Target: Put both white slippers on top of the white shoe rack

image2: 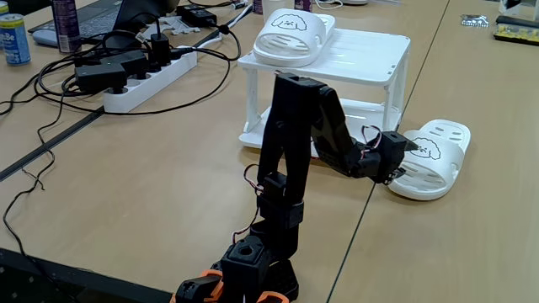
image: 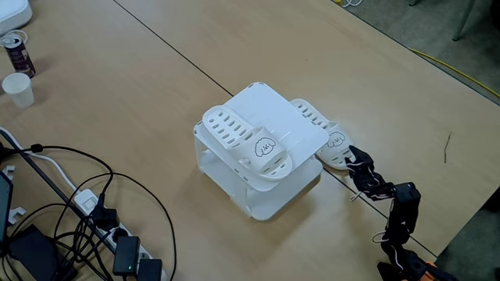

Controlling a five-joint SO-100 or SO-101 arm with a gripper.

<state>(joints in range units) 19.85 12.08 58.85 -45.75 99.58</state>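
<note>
The white shoe rack (image: 303,131) (image2: 370,52) stands mid-table. One white slipper (image: 248,144) (image2: 290,35) lies on its top panel, toward one side, with the puppy face showing on the strap. The other white slipper (image: 322,125) (image2: 436,158) lies flat on the table right beside the rack. My black gripper (image: 351,158) (image2: 408,148) is at this slipper's strap end, touching it. The fingertips stand out against the strap, and the jaws are part open. The arm (image2: 290,143) reaches from its base at the table's near edge in a fixed view.
A power strip (image2: 152,71) (image: 125,248) with tangled black cables lies beside the rack's far side. A paper cup (image: 17,88) and a drink can (image: 16,51) stand at a corner. More cans (image2: 10,38) stand beyond the cables.
</note>
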